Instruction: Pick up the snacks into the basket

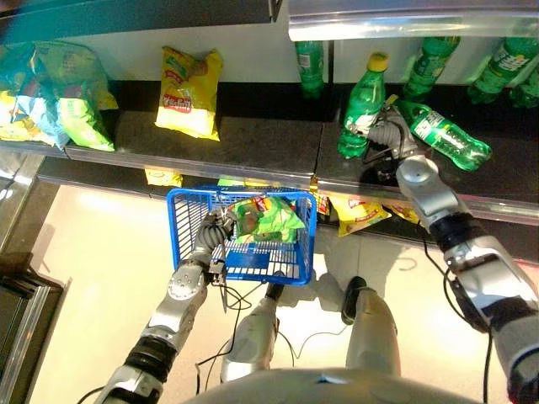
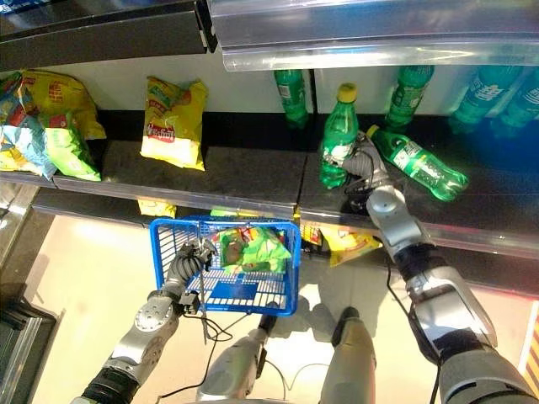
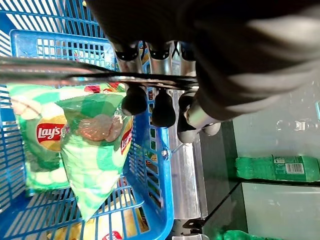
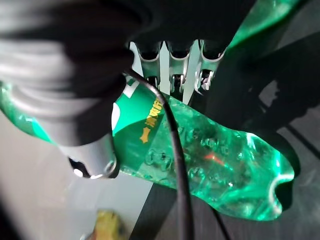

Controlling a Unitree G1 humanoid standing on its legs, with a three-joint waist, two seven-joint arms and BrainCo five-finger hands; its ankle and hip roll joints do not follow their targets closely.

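Note:
My left hand (image 1: 215,231) hangs the blue wire basket (image 1: 178,237) below the shelf edge, its fingers (image 3: 162,107) curled round the metal handle (image 3: 60,78). Green chip bags (image 1: 266,219) lie in the basket. Up on the dark shelf, my right hand (image 1: 385,135) is shut on a green bottle with a yellow cap (image 1: 362,105). In the right wrist view its fingers (image 4: 172,65) pass behind that bottle (image 4: 215,155) and the thumb (image 4: 92,150) lies on the near side. A yellow chip bag (image 1: 189,91) leans on the shelf further left.
A second green bottle (image 1: 444,135) lies on its side right of my right hand, and several more stand at the back (image 1: 310,63). Green and yellow bags (image 1: 52,94) are piled at the shelf's left end. Yellow bags (image 1: 358,212) sit on the lower shelf behind the basket.

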